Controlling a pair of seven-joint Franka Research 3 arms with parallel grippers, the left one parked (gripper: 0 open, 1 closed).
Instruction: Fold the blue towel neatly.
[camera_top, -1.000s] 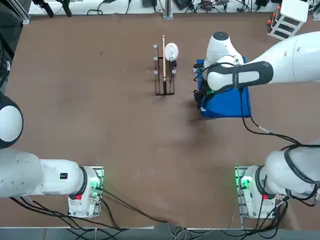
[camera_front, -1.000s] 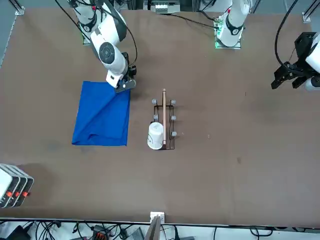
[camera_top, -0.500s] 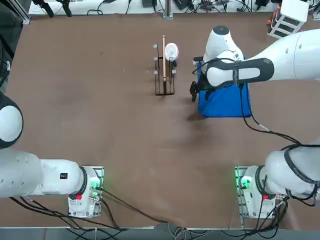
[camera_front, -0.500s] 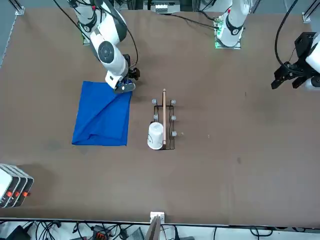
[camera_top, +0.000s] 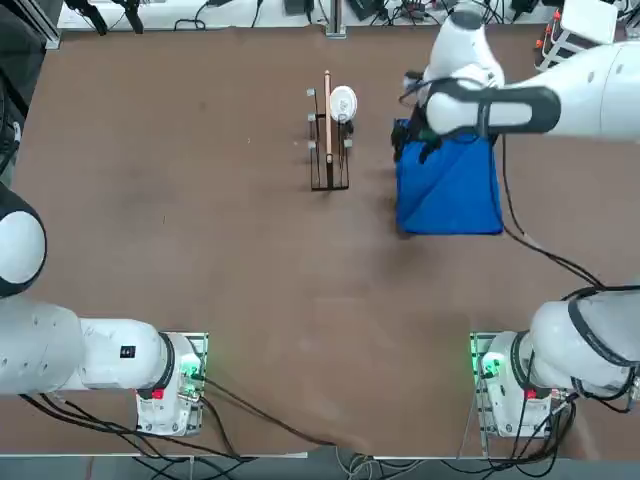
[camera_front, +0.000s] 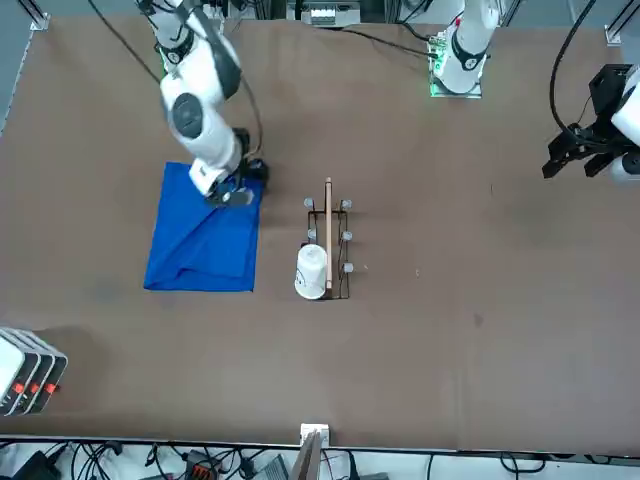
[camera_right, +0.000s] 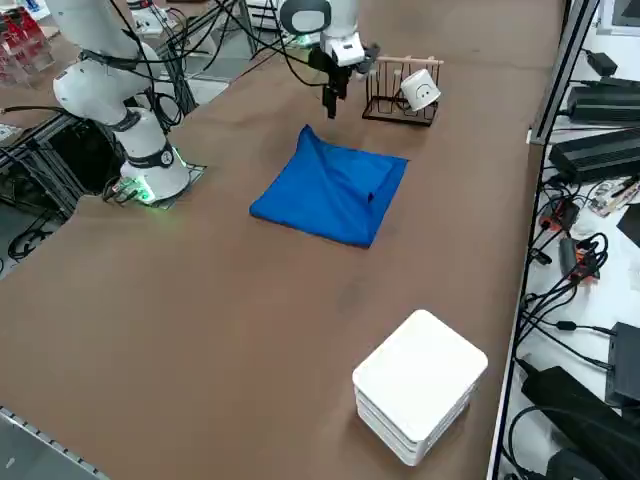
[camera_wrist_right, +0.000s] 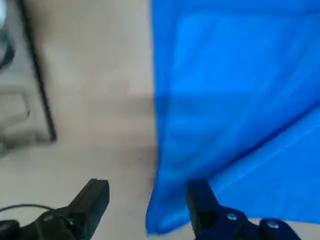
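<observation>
one fold set | blue towel (camera_top: 450, 190) flat toward tabletop's far right edge | right hand (camera_wrist_right: 147, 200) wide, empty, above towel corner beside rack (camera_top: 328, 150) | advice: square edges before next pinch.

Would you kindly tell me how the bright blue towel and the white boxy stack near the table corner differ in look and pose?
The bright blue towel is soft cloth lying low, already folded over with a diagonal crease and slightly raised at one end; the white boxy stack is rigid, rounded-cornered and stands tall in layers. The towel spreads wider across the table than the stack. The open right gripper hangs above the towel's edge, while nothing is near the stack. Both rest on the brown table.
</observation>
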